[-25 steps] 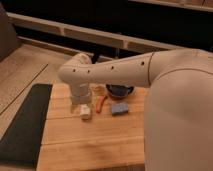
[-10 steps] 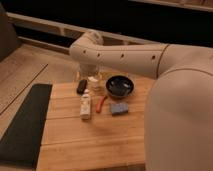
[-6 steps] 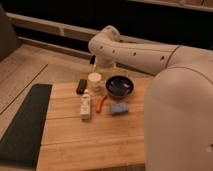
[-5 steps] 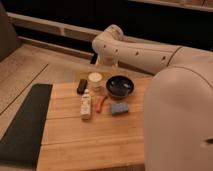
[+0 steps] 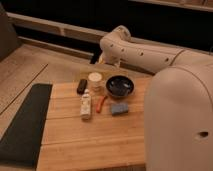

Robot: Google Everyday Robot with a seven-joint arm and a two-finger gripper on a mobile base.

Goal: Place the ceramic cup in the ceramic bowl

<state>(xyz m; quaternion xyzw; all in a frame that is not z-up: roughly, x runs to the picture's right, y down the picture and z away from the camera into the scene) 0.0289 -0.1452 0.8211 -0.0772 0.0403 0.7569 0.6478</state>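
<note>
A wooden table [image 5: 95, 147] fills the lower middle of the frame, with a dark mat [image 5: 22, 125] lying along its left side. The cup [image 5: 95, 80], small and cream-white, stands upright on the table near the far edge, in the upper middle of the frame. Its mouth faces up, and what lies inside it cannot be made out. It is on the wood, outside the bowl [image 5: 120, 86], which sits just to its right. The two are close, but whether they touch cannot be told. The bowl is dark, round and shallow, wider than the cup, and its bluish inside faces up.

Just left of the cup lies a small black block [image 5: 81, 86]. Below the cup a white bottle [image 5: 86, 105] stands upright. A thin red thing [image 5: 101, 103] lies just right of the bottle, and a small blue pad [image 5: 119, 108] lies below the bowl.

The white arm [image 5: 145, 52] reaches from the big body at the right edge up to a bend at the top middle, then drops toward the table's far edge. The claw [image 5: 101, 59] is there, above and behind the cup and apart from it, light against a dark background. It is part open.
</note>
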